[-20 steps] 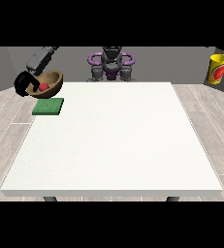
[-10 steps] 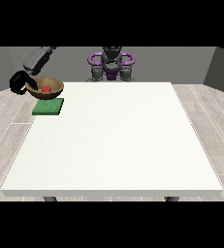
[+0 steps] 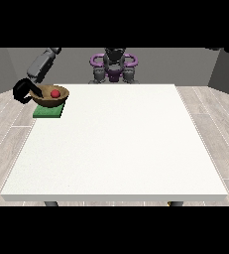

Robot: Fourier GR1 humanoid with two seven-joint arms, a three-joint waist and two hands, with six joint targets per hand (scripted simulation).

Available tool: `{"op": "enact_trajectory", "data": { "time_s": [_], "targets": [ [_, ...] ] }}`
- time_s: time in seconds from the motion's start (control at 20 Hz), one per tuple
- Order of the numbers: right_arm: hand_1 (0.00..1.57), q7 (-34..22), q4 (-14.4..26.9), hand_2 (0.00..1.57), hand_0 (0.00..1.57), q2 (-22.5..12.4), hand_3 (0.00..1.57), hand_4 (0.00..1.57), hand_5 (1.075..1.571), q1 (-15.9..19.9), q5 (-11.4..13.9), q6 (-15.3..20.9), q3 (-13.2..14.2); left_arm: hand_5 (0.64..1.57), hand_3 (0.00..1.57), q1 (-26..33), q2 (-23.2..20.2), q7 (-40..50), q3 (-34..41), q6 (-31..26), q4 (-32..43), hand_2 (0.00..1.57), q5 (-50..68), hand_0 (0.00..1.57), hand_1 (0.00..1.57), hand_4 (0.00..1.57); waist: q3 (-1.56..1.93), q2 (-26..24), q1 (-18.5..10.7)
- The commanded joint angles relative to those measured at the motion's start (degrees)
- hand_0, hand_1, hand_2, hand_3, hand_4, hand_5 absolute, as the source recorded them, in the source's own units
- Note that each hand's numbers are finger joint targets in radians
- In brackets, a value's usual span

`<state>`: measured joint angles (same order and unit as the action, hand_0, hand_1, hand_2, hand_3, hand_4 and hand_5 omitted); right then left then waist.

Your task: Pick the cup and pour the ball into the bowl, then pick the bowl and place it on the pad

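The bowl (image 3: 50, 96), with the red ball (image 3: 55, 93) inside, is gripped by curled fingers (image 3: 35, 92) of the hand at the view's left (image 3: 24, 93) over the green pad (image 3: 48, 111).

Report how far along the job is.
Done: the red ball lies in the bowl, so the pour looks finished; no cup shows. In hand: the hand at the view's left is at the bowl's rim, and the bowl sits over the green pad at the table's corner. I cannot tell whether it rests on the pad. Left: set it down if needed, then let go.
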<state>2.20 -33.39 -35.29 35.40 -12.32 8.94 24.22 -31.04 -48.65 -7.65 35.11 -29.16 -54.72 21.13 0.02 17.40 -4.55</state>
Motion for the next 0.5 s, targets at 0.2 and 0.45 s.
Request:
{"op": "enact_trajectory", "data": {
  "time_s": [0.2, 0.45],
  "targets": [
    [0.00, -3.8, 0.6, 0.00, 0.00, -1.3, 0.00, 0.00, 1.410, 1.5, 4.5, -4.5, -5.9, 1.569, 0.00, -0.4, -1.0, -0.4, -0.8, 0.9, 1.7, 0.00, -0.6, 0.00, 0.00, 1.21, -0.01, -1.0, 0.2],
    [0.00, -3.8, 5.5, 0.00, 0.00, -5.2, 0.00, 0.00, 1.400, 2.8, 4.6, -7.1, -4.6, 1.569, 0.00, -1.2, 4.7, 8.5, -5.1, 4.5, -8.4, 0.00, 1.8, 0.00, 0.00, 1.19, 0.09, -4.9, -2.1]
  ]
}}
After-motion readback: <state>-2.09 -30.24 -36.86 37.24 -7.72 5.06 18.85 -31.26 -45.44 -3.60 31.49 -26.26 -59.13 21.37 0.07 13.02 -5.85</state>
